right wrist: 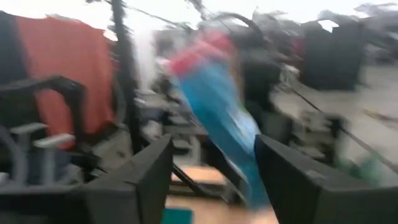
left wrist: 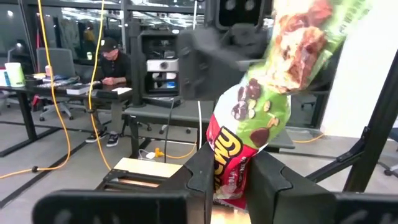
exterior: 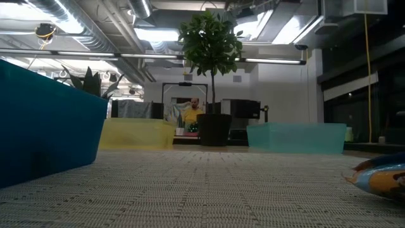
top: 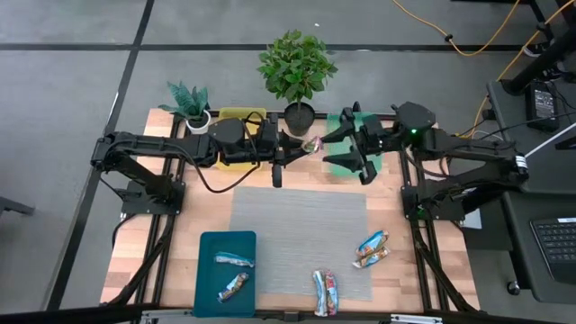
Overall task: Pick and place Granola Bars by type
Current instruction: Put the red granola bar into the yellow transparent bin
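Gripping one granola bar [left wrist: 249, 143] by its red end, the left end effector [top: 300, 147] is clamped tight at top centre of the high view. The right end effector [top: 335, 149] sits just beside it, fingers spread, bar between them. On the desk [top: 135, 243]: six more bars, two in the teal tray [top: 209, 274].

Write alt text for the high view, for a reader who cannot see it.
Seen from above, the left gripper and right gripper meet over the table's far edge beside a potted plant, a granola bar between them. More bars lie near the front, two in a teal tray.
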Robot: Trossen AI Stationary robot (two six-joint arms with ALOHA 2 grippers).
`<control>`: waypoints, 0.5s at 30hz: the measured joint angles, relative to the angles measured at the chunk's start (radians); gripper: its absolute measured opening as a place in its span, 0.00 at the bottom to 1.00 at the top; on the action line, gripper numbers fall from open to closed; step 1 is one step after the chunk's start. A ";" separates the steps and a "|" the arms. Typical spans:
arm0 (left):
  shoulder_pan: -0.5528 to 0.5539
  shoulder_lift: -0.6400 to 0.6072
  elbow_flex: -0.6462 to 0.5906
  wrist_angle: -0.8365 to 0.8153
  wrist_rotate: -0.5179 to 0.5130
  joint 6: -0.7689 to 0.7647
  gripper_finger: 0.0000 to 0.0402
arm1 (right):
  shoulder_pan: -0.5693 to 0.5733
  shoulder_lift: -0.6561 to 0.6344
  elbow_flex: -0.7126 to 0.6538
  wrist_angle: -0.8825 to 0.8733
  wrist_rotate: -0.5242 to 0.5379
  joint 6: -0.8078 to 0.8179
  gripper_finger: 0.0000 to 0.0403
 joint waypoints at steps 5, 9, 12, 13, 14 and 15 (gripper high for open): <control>0.000 -0.001 0.000 -0.001 0.000 -0.009 0.13 | -0.003 -0.068 0.000 -0.199 0.171 -0.048 0.62; -0.003 -0.017 0.000 -0.023 -0.001 -0.010 0.13 | -0.003 -0.119 0.000 -0.338 0.199 -0.039 0.61; -0.003 -0.061 0.001 -0.090 -0.021 -0.010 0.13 | -0.003 -0.161 0.000 -0.447 0.241 -0.014 0.58; -0.003 -0.077 0.001 -0.119 -0.037 -0.009 0.13 | -0.002 -0.175 0.000 -0.480 0.261 -0.008 0.57; -0.003 -0.098 0.002 -0.168 -0.059 -0.008 0.13 | -0.002 -0.189 0.000 -0.516 0.279 0.000 0.56; -0.002 -0.120 0.002 -0.228 -0.085 -0.007 0.13 | -0.002 -0.201 0.000 -0.555 0.292 0.004 0.55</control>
